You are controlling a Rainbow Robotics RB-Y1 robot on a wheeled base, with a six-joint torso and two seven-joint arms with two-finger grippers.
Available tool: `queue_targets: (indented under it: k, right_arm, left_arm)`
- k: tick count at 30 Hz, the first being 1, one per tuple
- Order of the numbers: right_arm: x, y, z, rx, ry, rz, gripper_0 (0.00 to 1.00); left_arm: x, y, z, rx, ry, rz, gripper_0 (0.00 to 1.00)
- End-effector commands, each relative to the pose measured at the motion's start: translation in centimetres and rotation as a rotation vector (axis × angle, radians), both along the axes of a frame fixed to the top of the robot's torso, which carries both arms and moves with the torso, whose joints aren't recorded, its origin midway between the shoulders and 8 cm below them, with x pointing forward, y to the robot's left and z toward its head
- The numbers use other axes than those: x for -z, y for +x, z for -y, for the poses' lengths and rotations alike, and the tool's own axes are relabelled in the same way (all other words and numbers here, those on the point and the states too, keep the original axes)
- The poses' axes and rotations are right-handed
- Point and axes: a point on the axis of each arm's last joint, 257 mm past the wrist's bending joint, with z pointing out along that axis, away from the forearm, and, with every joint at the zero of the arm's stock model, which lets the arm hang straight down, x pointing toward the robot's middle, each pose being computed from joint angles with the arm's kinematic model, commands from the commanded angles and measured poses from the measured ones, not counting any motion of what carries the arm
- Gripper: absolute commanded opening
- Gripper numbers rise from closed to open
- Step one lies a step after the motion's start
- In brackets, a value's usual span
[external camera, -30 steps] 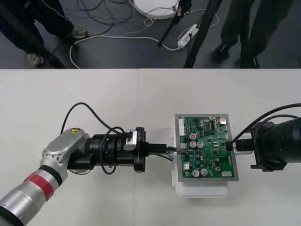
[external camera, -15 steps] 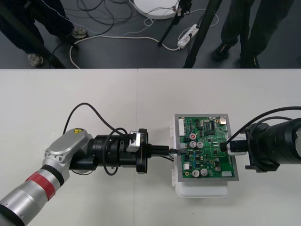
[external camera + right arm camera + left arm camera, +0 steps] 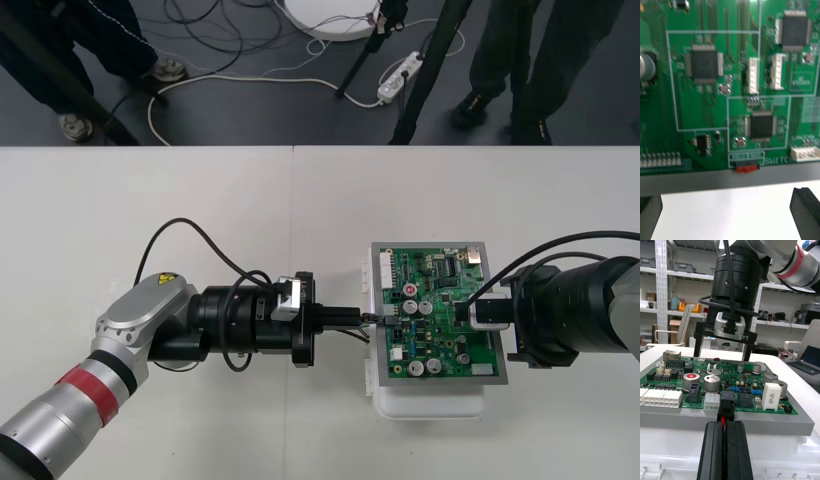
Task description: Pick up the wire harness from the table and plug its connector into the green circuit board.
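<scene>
Snugly, plug's wires between left fingers (image 3: 713,450)

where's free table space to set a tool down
Bare table runs along the far edge, beyond the green circuit board; another patch lies near, between left arm and white base. Crowded at the board: left gripper shut on the wires behind the harness plug, right gripper open over its right edge.
</scene>
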Motion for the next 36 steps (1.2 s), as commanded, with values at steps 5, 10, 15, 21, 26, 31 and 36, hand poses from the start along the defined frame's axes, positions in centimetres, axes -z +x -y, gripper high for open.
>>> queue_targets:
  k: [5,10,15,21,26,31,36]
  right_arm:
    - [-0.4,-0.7,-2.3,-0.030,0.026,0.009,1.00]
    - [-0.4,-0.8,-2.5,-0.042,0.029,0.009,1.00]
    - [-0.4,-0.8,-2.6,-0.044,0.029,0.010,1.00]
    - [-0.5,-0.7,-3.0,-0.060,0.030,0.013,1.00]
    - [-0.6,-0.6,-3.4,-0.072,0.036,0.020,1.00]
    - [-0.6,-0.6,-3.7,-0.083,0.041,0.021,1.00]
    - [-0.7,-0.6,-3.9,-0.090,0.045,0.023,1.00]
  left_arm:
    - [-1.5,0.0,2.4,0.024,-0.020,0.077,0.00]
    - [-1.4,-0.2,2.7,0.030,-0.017,0.076,0.00]
    - [-1.4,-0.1,2.6,0.027,-0.014,0.078,0.00]
    - [-1.6,0.2,2.7,0.019,-0.019,0.077,0.00]
    - [-1.9,0.3,2.8,0.018,-0.027,0.077,0.00]
    - [-2.2,0.3,2.8,0.016,-0.037,0.077,0.00]
    - [-2.4,0.4,2.8,0.014,-0.042,0.074,0.00]
